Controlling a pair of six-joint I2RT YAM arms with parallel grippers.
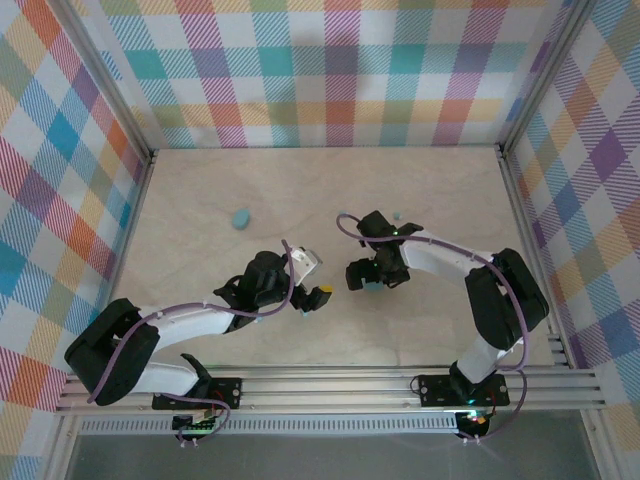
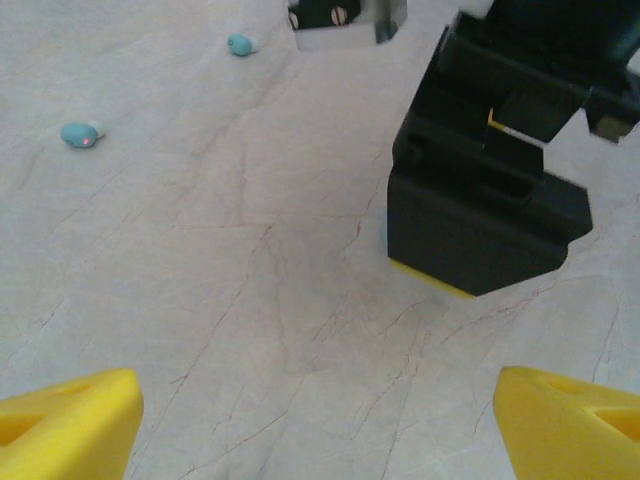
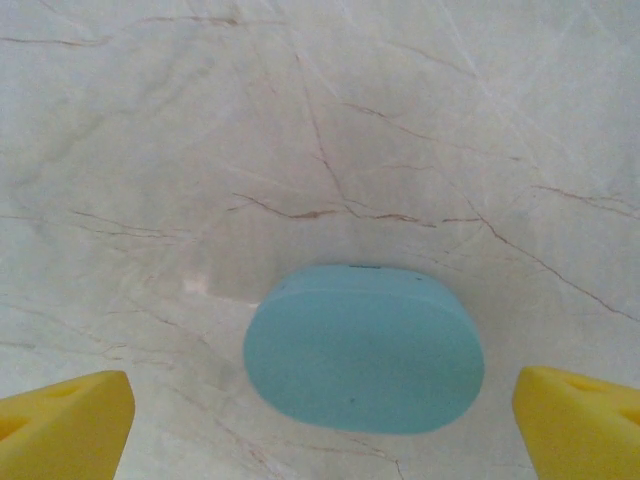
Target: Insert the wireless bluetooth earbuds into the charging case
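A shut light-blue oval charging case [image 3: 365,348] lies flat on the table between the yellow fingertips [image 3: 70,420] of my right gripper [image 3: 322,405], which is open and hangs just above it. From above, that case [image 1: 372,289] peeks out under the right gripper [image 1: 372,276]. Two tiny light-blue earbuds [image 2: 78,134] [image 2: 240,44] lie on the table well ahead and to the left of my left gripper [image 2: 320,425]. It is open with bare table between its fingertips [image 2: 70,420]. The left gripper [image 1: 316,280] sits just left of the right one.
A second light-blue oval case [image 1: 241,217] lies on the table at the back left. One tiny blue earbud [image 1: 397,214] rests beyond the right gripper. The right gripper's black body [image 2: 480,200] stands close ahead of my left fingers. Checked walls [image 1: 320,70] enclose the table.
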